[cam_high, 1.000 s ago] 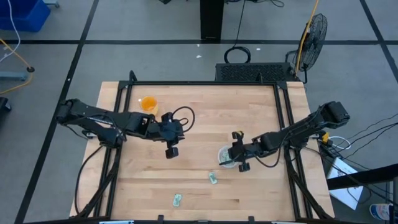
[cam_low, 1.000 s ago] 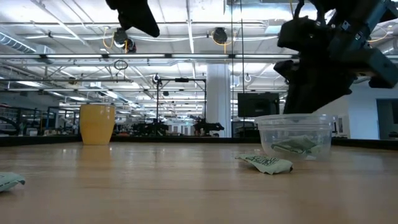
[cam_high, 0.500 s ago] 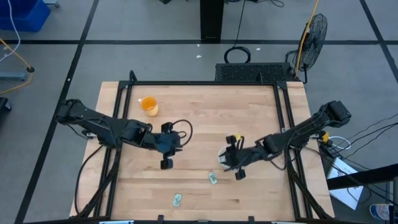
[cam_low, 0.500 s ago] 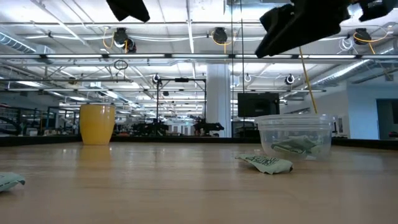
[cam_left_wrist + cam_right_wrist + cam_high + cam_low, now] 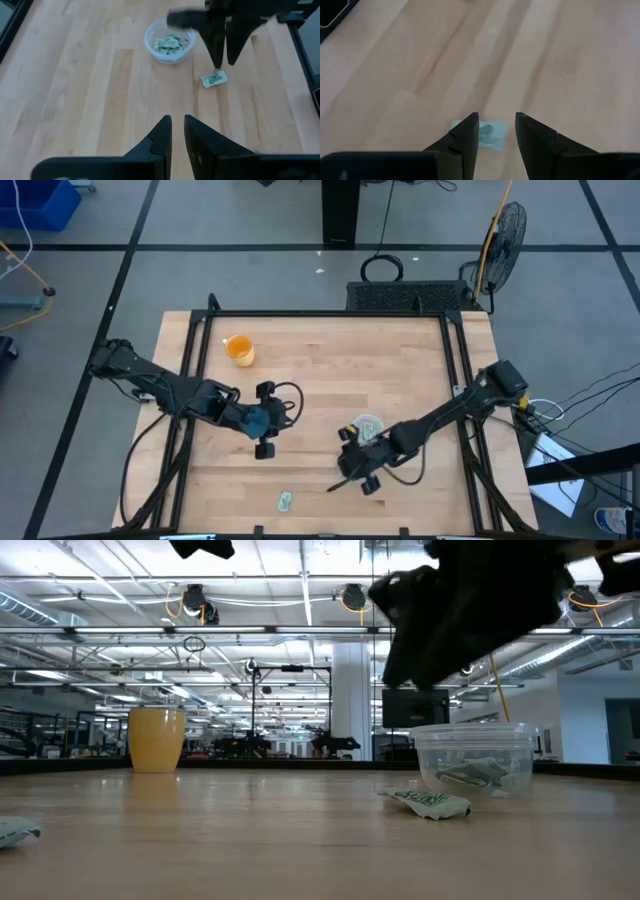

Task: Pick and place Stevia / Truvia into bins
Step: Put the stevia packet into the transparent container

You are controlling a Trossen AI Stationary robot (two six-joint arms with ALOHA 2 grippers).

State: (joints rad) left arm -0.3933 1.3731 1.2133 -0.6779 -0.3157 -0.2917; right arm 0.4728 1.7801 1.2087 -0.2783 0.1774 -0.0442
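Observation:
A clear cup point(image 5: 367, 427) holding several green-and-white sachets point(image 5: 169, 42) stands right of the table's middle. One loose sachet point(image 5: 214, 79) lies flat on the wood just near of it. Another sachet point(image 5: 285, 501) lies by the near edge. My right gripper point(image 5: 496, 125) hangs open above the first loose sachet point(image 5: 491, 135), slanting down, clear of it. In the high view the right gripper point(image 5: 345, 478) hides this sachet. My left gripper point(image 5: 177, 122) hovers left of the middle, with a narrow gap between its fingers and nothing in it.
An orange cup point(image 5: 238, 348) stands at the far left of the table. Black frame rails point(image 5: 190, 380) run along the table's left, right and far sides. Bare wood lies between the two arms.
My right gripper has left its place over the clear cup and swung toward the near edge and a little left, so it now stands above the loose sachet. My left gripper has drifted toward the near edge. The cups and sachets have kept still.

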